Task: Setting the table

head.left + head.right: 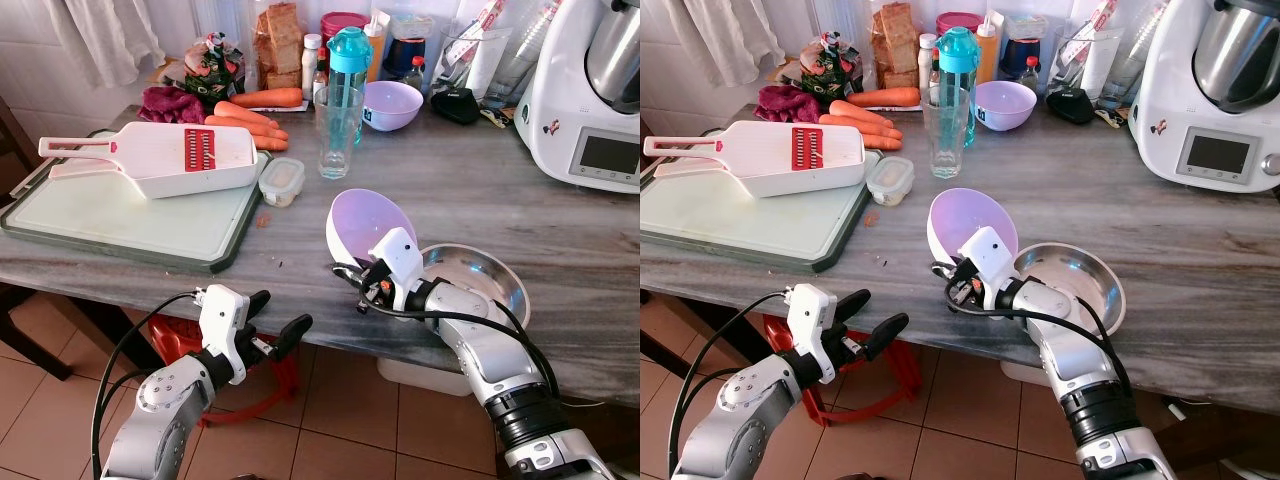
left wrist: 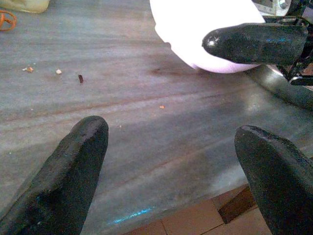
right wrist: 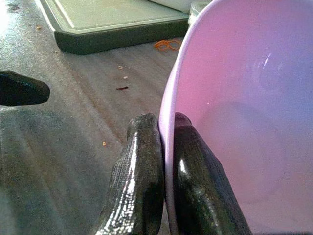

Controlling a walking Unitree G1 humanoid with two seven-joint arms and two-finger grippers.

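Over on the left, a green-edged white cutting board (image 1: 120, 215) carries a white slicer with a red blade insert (image 1: 160, 160), and just beside the board's right edge sits a small lidded plastic tub (image 1: 281, 181) with something pale inside, too small to tell. Behind them lie orange carrots (image 1: 250, 122), then a clear drinking glass (image 1: 339, 130) standing upright in front of a teal water bottle (image 1: 349, 70), and a second lilac bowl (image 1: 392, 104) further back. Down at the grey marble tabletop's (image 1: 480, 190) front edge, the left gripper (image 1: 278, 328) hangs just off the rim, its fingers (image 2: 63, 181) spread apart with nothing between them. To its right, the right gripper (image 1: 352, 280) pinches the rim of a pale lilac plastic bowl (image 1: 362, 222), one finger (image 3: 139, 176) outside, one inside; the bowl is tipped up on edge, empty, its mouth facing the robot. Touching it on the right is a shiny steel bowl (image 1: 480, 278), partly under the right arm. At far right stands a white kitchen machine (image 1: 590, 110).
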